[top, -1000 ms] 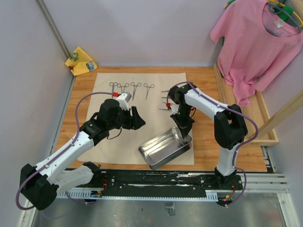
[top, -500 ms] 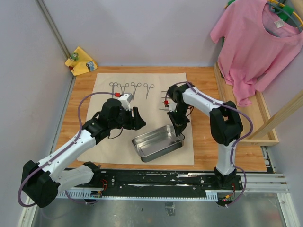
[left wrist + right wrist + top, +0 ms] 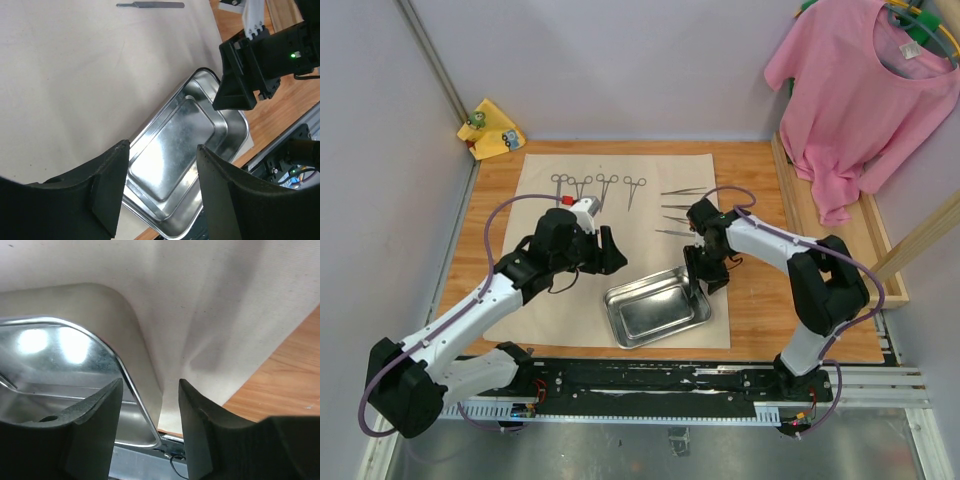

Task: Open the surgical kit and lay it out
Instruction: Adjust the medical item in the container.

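**A:** Where does the steel tray (image 3: 657,308) lie?

**B:** On the near right part of the cloth wrap (image 3: 535,165). Its long axis runs left to right, with the right end slightly farther.

**A:** Which arm is nearer?

**B:** The right pincer (image 3: 710,278). Its jaws are parted astride the far right corner rim, clamping nothing. The left pincer (image 3: 611,251) hangs part open, just beyond the tray's far-left side.
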Available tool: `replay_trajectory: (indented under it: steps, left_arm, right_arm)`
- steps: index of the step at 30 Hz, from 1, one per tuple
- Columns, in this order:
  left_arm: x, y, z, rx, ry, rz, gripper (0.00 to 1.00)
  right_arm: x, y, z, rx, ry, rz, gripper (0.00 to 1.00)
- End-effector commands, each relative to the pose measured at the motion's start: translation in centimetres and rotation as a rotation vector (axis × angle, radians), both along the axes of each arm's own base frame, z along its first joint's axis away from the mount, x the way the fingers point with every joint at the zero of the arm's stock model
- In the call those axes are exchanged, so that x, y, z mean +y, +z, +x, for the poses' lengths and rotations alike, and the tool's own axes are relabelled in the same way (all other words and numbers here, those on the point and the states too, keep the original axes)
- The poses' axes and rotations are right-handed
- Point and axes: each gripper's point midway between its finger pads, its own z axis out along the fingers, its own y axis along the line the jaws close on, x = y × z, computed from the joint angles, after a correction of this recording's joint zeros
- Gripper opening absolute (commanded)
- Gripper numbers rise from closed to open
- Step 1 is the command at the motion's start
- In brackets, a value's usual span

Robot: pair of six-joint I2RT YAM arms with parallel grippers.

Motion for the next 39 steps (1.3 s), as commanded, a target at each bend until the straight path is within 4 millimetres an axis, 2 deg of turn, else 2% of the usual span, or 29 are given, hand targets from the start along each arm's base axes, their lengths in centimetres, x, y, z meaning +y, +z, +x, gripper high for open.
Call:
replay_trajectory:
  steps: [1,4,6,8,10,17,21,28,35,36,39]
  left_arm:
    - [0.8,0.0,0.8,-0.017,0.027,0.026,0.61]
    - [1.2,-0.2,1.1,-0.017,0.047,0.038,0.61]
    - [1.6,-0.1,1.4,-0.022,0.068,0.043,0.61]
    - [1.9,0.1,1.6,-0.032,0.080,0.040,0.61]
    - [2.1,0.2,1.9,-0.034,0.088,0.037,0.61]
    - [3.3,-0.1,1.5,-0.009,0.145,0.019,0.61]
    - [4.7,0.8,0.9,-0.026,0.210,0.010,0.61]
    - [6.5,4.0,-0.5,-0.090,0.279,-0.031,0.61]
    - [6.8,4.7,-1.5,-0.092,0.257,-0.025,0.61]
    - [6.8,4.7,-1.6,-0.092,0.252,-0.023,0.61]
    - [6.8,4.9,-1.7,-0.098,0.240,-0.014,0.61]
  right_arm:
    - [0.6,2.5,2.2,-0.190,-0.038,0.027,0.52]
    - [-0.3,5.3,2.9,-0.327,0.002,-0.020,0.53]
    - [0.0,7.4,3.0,-0.410,0.063,-0.040,0.54]
    - [1.4,8.8,2.8,-0.461,0.126,-0.033,0.54]
    - [3.5,9.3,2.0,-0.465,0.196,-0.011,0.55]
    - [10.8,7.2,-0.7,-0.396,0.354,0.105,0.56]
    - [13.6,5.6,-1.7,-0.371,0.400,0.112,0.56]
    - [16.6,3.8,-1.5,-0.413,0.450,0.014,0.56]
    - [18.4,2.0,-0.4,-0.499,0.417,-0.067,0.51]
    - [18.4,0.9,-0.4,-0.493,0.413,-0.087,0.50]
    - [18.9,0.1,-0.4,-0.517,0.382,-0.087,0.41]
